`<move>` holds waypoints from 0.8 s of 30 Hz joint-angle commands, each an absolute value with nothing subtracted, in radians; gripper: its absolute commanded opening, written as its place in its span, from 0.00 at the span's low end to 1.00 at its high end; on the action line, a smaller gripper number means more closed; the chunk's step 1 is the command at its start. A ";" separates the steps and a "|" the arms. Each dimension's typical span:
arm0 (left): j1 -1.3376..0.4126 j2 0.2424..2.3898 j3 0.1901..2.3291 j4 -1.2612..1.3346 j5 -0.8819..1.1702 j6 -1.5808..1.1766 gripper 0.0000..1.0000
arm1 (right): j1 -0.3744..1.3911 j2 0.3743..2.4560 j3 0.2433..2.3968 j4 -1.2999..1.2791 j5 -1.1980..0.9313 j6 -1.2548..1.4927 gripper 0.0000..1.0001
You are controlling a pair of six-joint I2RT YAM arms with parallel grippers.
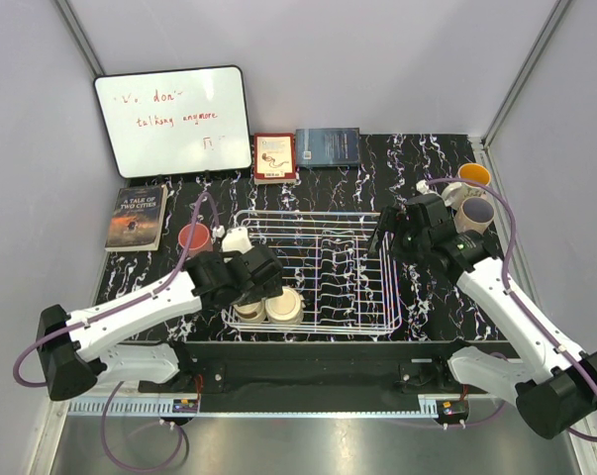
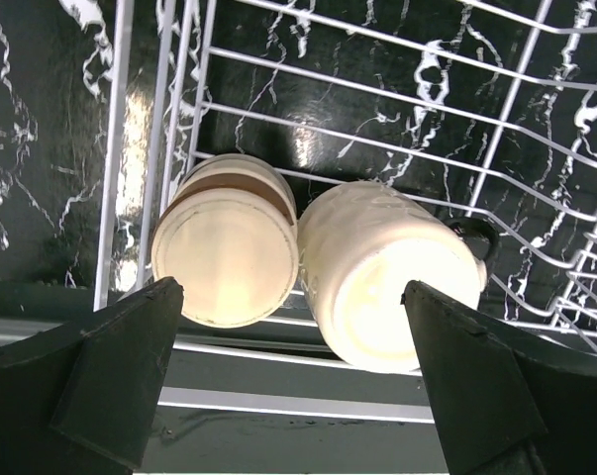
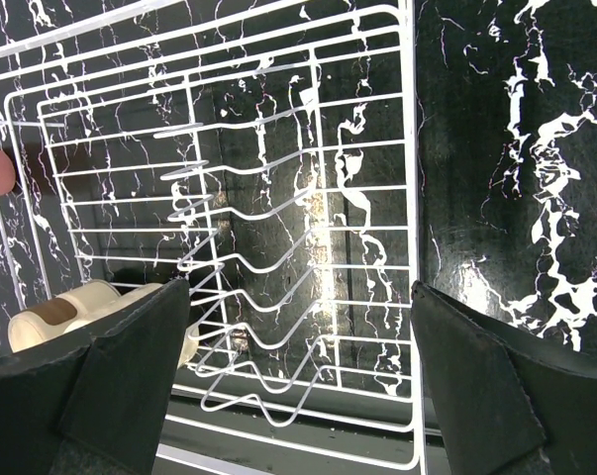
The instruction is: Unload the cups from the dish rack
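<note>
- The dish rack (image 1: 318,272) sits mid-counter, its near rim running close along the near edge of the counter (image 1: 417,302).
- Two cream cups (image 1: 285,307) stand in the rack's near-left corner. The left gripper (image 1: 261,277) hovers over them, fingers apart.
- The right gripper (image 1: 385,236) hangs over the rack's far-right corner, fingers spread and holding nothing.
- We see open counter between the rack and the right edge.
- A yellow-inside mug (image 1: 473,175) and a lavender mug (image 1: 475,211) occupy the far-right corner. A pink tumbler (image 1: 193,238) stands left of the rack.
- Only the left wrist view shows us the cream cups touching, flat ends toward the camera, one brown-banded.
- The right wrist view shows the prongs (image 3: 248,267) running down the rack's middle.
</note>
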State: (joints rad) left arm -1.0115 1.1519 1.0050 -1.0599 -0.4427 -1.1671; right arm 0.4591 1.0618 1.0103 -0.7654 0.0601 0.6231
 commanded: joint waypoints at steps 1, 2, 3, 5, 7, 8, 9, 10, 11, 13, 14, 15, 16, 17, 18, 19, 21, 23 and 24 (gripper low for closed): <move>-1.017 1.154 0.993 -1.069 -0.494 -1.293 0.99 | 0.466 1.071 1.006 -0.727 0.046 0.604 1.00; -1.017 1.157 0.989 -1.069 -0.497 -1.305 0.99 | 0.466 1.071 1.006 -0.726 0.043 0.601 1.00; -1.016 1.158 0.986 -1.069 -0.497 -1.328 0.99 | 0.468 1.072 1.005 -0.726 0.043 0.600 1.00; -1.017 1.172 0.989 -1.071 -0.503 -1.342 0.99 | 0.468 1.071 1.003 -0.729 0.040 0.591 1.00; -1.016 1.177 0.992 -1.071 -0.506 -1.367 0.99 | 0.468 1.069 1.000 -0.727 0.035 0.586 1.00; -1.015 1.178 0.992 -1.072 -0.509 -1.373 0.99 | 0.468 1.069 0.997 -0.727 0.032 0.584 1.00; -1.017 1.180 0.994 -1.074 -0.511 -1.388 0.99 | 0.468 1.068 0.997 -0.727 0.031 0.580 1.00; -1.016 1.180 0.986 -1.072 -0.509 -1.397 0.99 | 0.468 1.068 0.993 -0.727 0.029 0.580 1.00; -1.014 1.178 0.982 -1.072 -0.508 -1.408 0.99 | 0.468 1.068 0.989 -0.727 0.028 0.578 1.00; -1.015 1.178 0.973 -1.074 -0.502 -1.437 0.99 | 0.466 1.069 0.986 -0.727 0.023 0.575 1.00; -1.015 1.172 0.968 -1.081 -0.503 -1.445 0.99 | 0.468 1.069 0.985 -0.727 0.020 0.574 1.00; -1.015 1.167 0.968 -1.089 -0.506 -1.466 0.99 | 0.466 1.068 0.983 -0.727 0.020 0.574 1.00; -1.015 1.160 0.972 -1.103 -0.523 -1.480 0.99 | 0.466 1.066 0.982 -0.727 0.020 0.572 1.00; -1.015 1.141 0.974 -1.129 -0.532 -1.492 0.99 | 0.468 1.066 0.979 -0.727 0.018 0.569 1.00; -1.015 1.131 0.977 -1.140 -0.543 -1.518 0.99 | 0.468 1.066 0.976 -0.727 0.018 0.569 1.00; -1.015 1.118 0.979 -1.161 -0.558 -1.528 0.99 | 0.465 1.066 0.976 -0.727 0.017 0.568 1.00; -1.015 1.094 0.974 -1.172 -0.564 -1.543 0.99 | 0.466 1.071 0.973 -0.727 0.017 0.563 1.00; -1.015 1.098 0.966 -1.181 -0.554 -1.545 0.99 | 0.466 1.074 0.969 -0.723 0.014 0.563 1.00; -1.015 1.106 0.954 -1.183 -0.546 -1.543 0.99 | 0.466 1.078 0.966 -0.719 0.014 0.563 1.00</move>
